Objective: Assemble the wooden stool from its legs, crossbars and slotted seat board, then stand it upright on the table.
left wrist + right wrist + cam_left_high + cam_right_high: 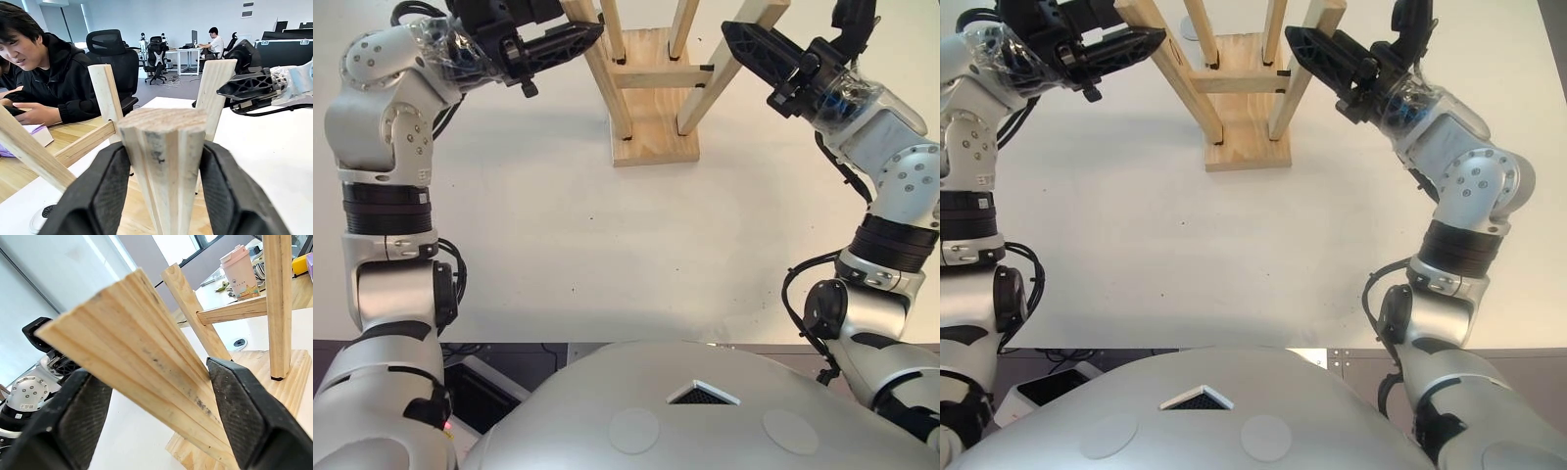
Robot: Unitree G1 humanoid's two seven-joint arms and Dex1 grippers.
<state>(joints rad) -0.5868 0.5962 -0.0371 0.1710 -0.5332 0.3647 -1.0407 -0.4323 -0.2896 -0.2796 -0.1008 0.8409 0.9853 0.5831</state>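
The stool (651,88) sits upside down between the two tools, with its seat board (656,147) flat on the tabletop (607,255) and its legs pointing up. The left tool (578,39) is clamped on the leg nearest it (604,73); in the left wrist view its black pads (98,196) press on both sides of the wood. The right tool (744,44) is likewise clamped on the leg on its side (710,88), high up and well above the board. A crossbar (661,76) spans the gap between the two gripped legs, below both tools.

The parts don't look fully joined yet, so what remains is probably fitting the legs fully before turning the stool over onto its feet.

- Both grips are on slanted legs. If one arm lifts or turns ahead of the other, the frame could twist and a leg could work out of its slot in the board.
- The board hangs below both tools once lifted, so a loose joint could let it drop.
- The smooth wood could also slide through the pads during the turn, so that the stool lands tilted or tips over.
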